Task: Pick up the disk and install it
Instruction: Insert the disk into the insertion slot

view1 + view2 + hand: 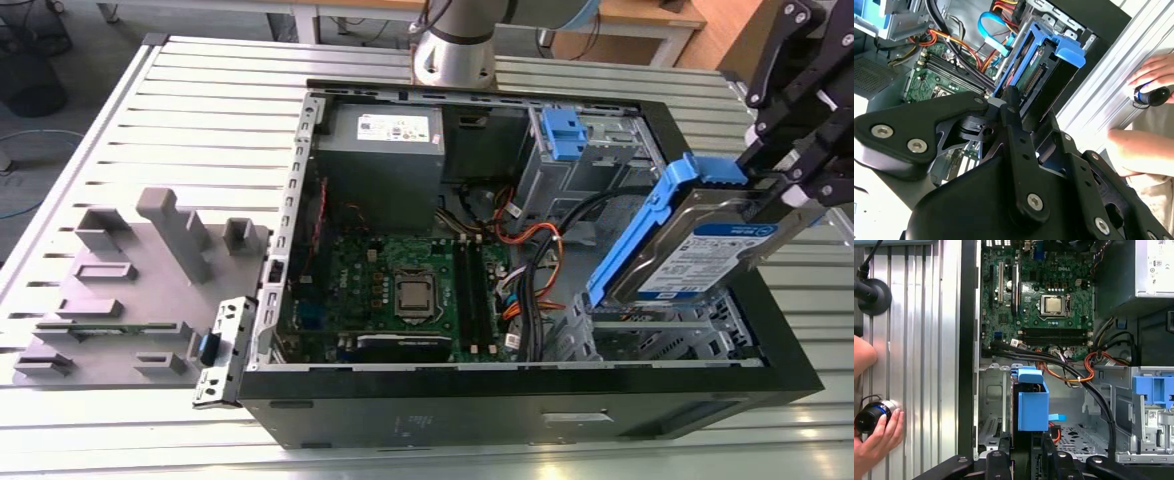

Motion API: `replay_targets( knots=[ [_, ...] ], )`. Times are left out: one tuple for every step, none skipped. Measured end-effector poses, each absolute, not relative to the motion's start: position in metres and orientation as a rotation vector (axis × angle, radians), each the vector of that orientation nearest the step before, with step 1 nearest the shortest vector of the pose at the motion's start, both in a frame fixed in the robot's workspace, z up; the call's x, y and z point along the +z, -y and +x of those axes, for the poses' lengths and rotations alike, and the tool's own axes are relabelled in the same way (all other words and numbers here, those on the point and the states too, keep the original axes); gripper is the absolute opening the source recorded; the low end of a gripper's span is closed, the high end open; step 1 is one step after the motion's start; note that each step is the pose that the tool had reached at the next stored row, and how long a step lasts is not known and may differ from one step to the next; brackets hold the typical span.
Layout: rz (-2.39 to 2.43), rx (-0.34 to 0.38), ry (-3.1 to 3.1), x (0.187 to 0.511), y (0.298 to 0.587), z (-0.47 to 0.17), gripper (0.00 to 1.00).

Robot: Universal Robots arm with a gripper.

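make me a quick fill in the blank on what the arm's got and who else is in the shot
1. The gripper is ____ on the disk, which is tilted above the open computer case.
2. The disk's side rails are coloured ____.
3. In the first wrist view, a person's ____ holds a small black object on the table.

Missing words: shut; blue; hand.
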State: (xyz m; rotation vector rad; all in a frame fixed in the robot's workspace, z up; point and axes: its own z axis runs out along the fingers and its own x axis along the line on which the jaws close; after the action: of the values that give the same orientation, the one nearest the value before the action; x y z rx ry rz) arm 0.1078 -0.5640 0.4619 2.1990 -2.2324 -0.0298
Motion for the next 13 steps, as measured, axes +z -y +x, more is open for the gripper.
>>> replay_targets(
  knots=[
    [2.199,-0.03,2.232,0.4613,0.5641,0.1088,0.35],
    [2.199,-0.03,2.232,0.4606,0.5642,0.1094,0.35],
    [2.199,-0.029,2.232,0.4599,0.5642,0.1095,0.35],
    [2.199,-0.03,2.232,0.4594,0.5642,0.1096,0.35],
    [2.199,-0.03,2.232,0.4589,0.5643,0.1096,0.35],
    [2.199,-0.03,2.232,0.4585,0.5645,0.1096,0.35],
    [2.199,-0.03,2.232,0.4582,0.5648,0.1096,0.35],
    [2.198,-0.03,2.233,0.4579,0.5653,0.1097,0.35],
    [2.197,-0.03,2.234,0.4576,0.5658,0.1097,0.35],
    [2.195,-0.03,2.237,0.4573,0.5663,0.1097,0.35],
    [2.192,-0.03,2.239,0.4571,0.5665,0.1097,0.35],
    [2.191,-0.03,2.24,0.457,0.5665,0.1097,0.35],
    [2.189,-0.029,2.242,0.4568,0.5665,0.1097,0.35]
  ],
)
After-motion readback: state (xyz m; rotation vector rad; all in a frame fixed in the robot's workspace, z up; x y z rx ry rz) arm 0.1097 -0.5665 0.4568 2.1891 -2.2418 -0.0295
